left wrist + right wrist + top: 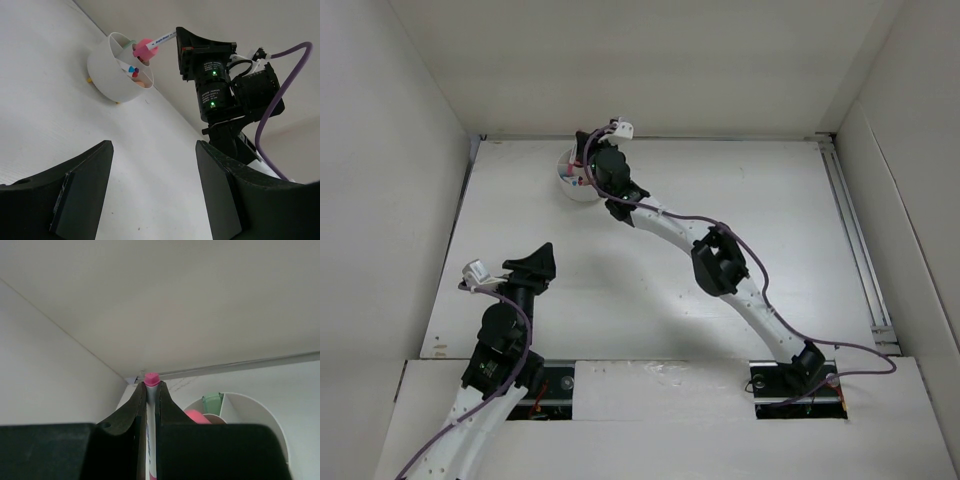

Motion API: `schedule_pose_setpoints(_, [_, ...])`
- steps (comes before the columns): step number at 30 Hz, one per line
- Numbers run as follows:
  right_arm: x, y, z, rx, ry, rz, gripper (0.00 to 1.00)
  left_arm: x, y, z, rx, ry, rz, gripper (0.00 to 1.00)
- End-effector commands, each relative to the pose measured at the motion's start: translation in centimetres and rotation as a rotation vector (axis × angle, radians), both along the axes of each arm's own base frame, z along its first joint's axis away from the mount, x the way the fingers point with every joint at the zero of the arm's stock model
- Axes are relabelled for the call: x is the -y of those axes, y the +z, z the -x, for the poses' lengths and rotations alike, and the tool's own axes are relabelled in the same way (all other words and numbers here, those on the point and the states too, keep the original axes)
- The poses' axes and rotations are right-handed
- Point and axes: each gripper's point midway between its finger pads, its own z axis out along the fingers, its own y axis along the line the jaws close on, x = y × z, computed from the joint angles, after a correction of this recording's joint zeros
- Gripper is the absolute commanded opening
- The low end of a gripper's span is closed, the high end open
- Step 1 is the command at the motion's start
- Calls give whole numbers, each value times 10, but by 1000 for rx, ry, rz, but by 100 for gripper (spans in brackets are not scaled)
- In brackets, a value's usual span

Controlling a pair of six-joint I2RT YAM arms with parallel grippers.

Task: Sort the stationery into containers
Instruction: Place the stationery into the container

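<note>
Grips a pink-capped white pen [162, 38] tight in the right end effector [151, 386], cap-first over the divided white cup [107, 70] at the far left of the table [50, 125], probably for dropping in. Holds the left end effector [154, 150] apart, empty, well back. Cannot tell which compartment; cup contents mostly hidden.

cup [112, 75]: far-left corner of table [50, 125]; pen [162, 38]: over cup rim
</note>
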Motion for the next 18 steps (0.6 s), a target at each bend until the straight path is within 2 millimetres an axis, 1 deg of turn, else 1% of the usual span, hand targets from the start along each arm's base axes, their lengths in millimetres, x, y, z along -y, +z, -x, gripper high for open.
schedule_pose_setpoints(1, [2, 45, 9, 116, -41, -60, 0, -5, 20, 3, 66, 16, 35, 64])
schedule_pose_setpoints(2, [5, 44, 8, 115, -59, -51, 0, -3, 22, 4, 74, 7, 39, 64])
schedule_pose_setpoints(3, [5, 38, 6, 106, -67, -46, 0, -3, 22, 4, 74, 7, 39, 64])
schedule_pose_setpoints(4, [5, 38, 6, 106, -67, -46, 0, -3, 22, 4, 74, 7, 39, 64])
schedule_pose_setpoints(5, [5, 33, 5, 103, -70, -29, 0, -4, 24, 5, 82, 7, 43, 64])
schedule_pose_setpoints(6, [5, 35, 6, 109, -70, -36, 0, -3, 20, 4, 74, 7, 39, 64])
schedule_pose_setpoints(8, [5, 23, 5, 100, -73, -10, 0, -2, 22, 4, 84, -2, 34, 64])
schedule_pose_setpoints(9, [-1, 17, 9, 97, -65, 12, 0, -2, 22, 4, 84, -2, 34, 64])
schedule_pose_setpoints(10, [1, 15, 9, 96, -75, 8, 0, -1, 21, 3, 75, -2, 29, 64])
schedule_pose_setpoints(11, [1, 6, 8, 87, -78, 33, 0, -1, 21, 3, 75, -2, 29, 64])
schedule_pose_setpoints(12, [2, 10, 9, 96, -80, 34, 0, -1, 21, 3, 75, -2, 29, 64])
schedule_pose_setpoints(13, [4, 5, 8, 86, -93, 40, 0, -1, 21, 3, 75, -2, 29, 64])
schedule_pose_setpoints(14, [0, 2, 13, 85, -86, 52, 0, -1, 23, 3, 85, -2, 34, 64])
schedule_pose_setpoints(15, [1, 5, 14, 90, -86, 46, 0, -1, 23, 3, 85, -2, 34, 64])
schedule_pose_setpoints(16, [2, 0, 14, 86, -88, 62, 0, 1, 21, 2, 77, -12, 29, 64])
schedule_pose_setpoints(17, [3, -9, 13, 72, -95, 75, 0, 1, 21, 2, 77, -12, 29, 64])
schedule_pose_setpoints(18, [4, -7, 14, 71, -95, 76, 0, 1, 21, 2, 77, -12, 29, 64])
